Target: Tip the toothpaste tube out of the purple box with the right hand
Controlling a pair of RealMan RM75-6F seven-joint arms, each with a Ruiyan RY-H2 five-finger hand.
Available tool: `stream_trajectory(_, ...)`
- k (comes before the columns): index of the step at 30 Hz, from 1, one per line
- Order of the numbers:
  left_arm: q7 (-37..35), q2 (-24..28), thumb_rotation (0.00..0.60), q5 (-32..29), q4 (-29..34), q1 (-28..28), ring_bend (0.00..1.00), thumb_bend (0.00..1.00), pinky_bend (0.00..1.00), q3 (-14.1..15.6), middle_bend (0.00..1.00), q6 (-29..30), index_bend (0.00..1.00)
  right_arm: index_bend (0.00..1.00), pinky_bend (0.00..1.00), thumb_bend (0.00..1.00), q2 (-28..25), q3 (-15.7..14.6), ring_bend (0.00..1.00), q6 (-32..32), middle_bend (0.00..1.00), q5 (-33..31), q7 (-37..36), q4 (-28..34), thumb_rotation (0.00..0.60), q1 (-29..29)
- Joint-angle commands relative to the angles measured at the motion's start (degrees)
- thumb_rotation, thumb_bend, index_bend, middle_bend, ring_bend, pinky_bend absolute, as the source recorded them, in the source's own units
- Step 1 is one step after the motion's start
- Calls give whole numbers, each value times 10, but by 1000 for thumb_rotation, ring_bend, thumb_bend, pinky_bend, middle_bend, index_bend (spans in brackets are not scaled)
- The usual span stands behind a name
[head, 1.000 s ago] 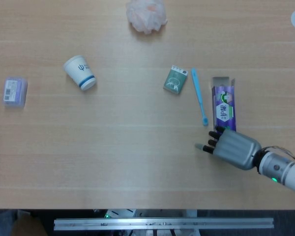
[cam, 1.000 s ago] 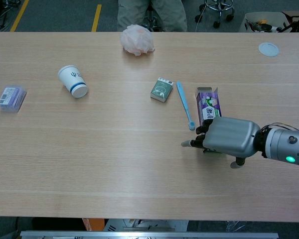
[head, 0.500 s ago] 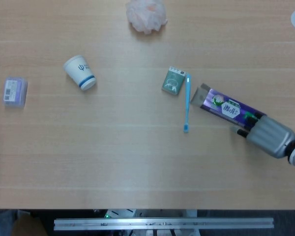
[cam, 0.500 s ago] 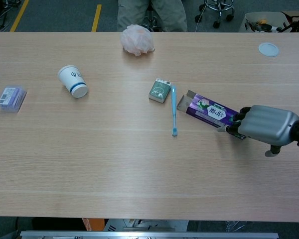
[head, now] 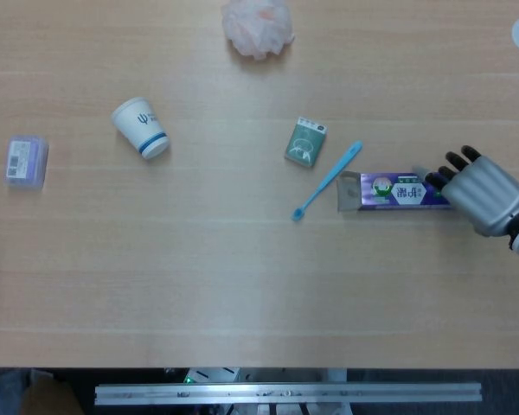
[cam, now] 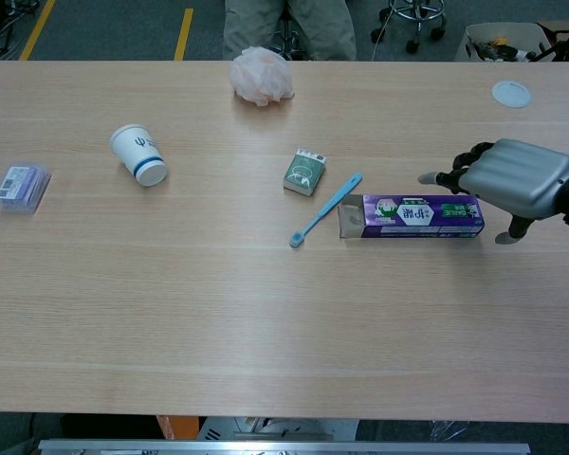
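While the purple box (head: pixel 396 191) lies flat on the wooden table (head: pixel 199 285) with its long side running from 9 o'clock to 3 o'clock, the right hand (head: pixel 480 194) sits at its 3 o'clock end, fingers (head: pixel 454 164) spread over that end of the carton; whether they actually clasp it or only rest beside it cannot be told from either view. From the chest camera the same hand (cam: pixel 517 180) hovers just at the box's (cam: pixel 412 216) far right corner, its dark fingertips (cam: pixel 455 178) fanned out toward 9 o'clock and its thumb hanging down past the box's end. At the 9 o'clock end, the box's flap stands open, and the toothpaste tube itself cannot be seen, so it cannot be told whether it is inside. Just off that open end, a blue toothbrush (head: pixel 327 181) lies slanted, its head toward 7 o'clock and its handle tip toward 1 o'clock, nearly touching the flap. At 11 o'clock of the toothbrush rests a small green packet (head: pixel 308 142). Farther toward 9 o'clock a paper cup (head: pixel 140 128) lies tipped on its side, and a small purple case (head: pixel 26 162) sits near the table's left edge. At 12 o'clock lies a pink mesh puff (head: pixel 258 26).
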State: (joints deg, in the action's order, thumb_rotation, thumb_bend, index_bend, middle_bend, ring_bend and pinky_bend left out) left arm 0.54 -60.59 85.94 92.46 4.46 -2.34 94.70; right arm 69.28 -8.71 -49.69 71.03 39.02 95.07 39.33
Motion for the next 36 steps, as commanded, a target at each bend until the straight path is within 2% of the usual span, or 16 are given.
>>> stream_trajectory(1, -1, 1, 600, 0, 0, 0, 184, 326, 193, 0, 204, 0, 229, 83, 244, 58, 16, 12, 164, 6, 278, -45, 20, 1, 600, -1)
stream_trajectory(6, -3, 3, 600, -2, 0, 0, 184, 326, 193, -2, 203, 0, 229, 73, 301, 39, 46, 23, 165, -2, 239, -83, 46, -14, 600, -1)
stream_trajectory(12, -2, 3, 600, -2, 0, -2, 184, 326, 193, -2, 203, -3, 229, 72, 310, 35, 82, 39, 164, -6, 236, -115, 58, -42, 600, 5)
stream_trajectory(27, -2, -1, 600, -4, -4, -7, 184, 326, 193, -2, 203, -14, 229, 72, 317, 38, 147, 41, 163, -3, 236, -151, 72, -109, 600, 9)
stream_trajectory(32, -6, -2, 600, -5, -8, -8, 184, 326, 193, -1, 204, -18, 229, 92, 363, 89, 164, 37, 164, -10, 253, -152, 76, -128, 600, 5)
stream_trajectory(36, -10, 0, 600, -5, -10, -8, 184, 326, 193, 0, 203, -19, 229, 209, 452, 208, 177, 35, 224, -22, 312, -139, 74, -149, 600, -1)
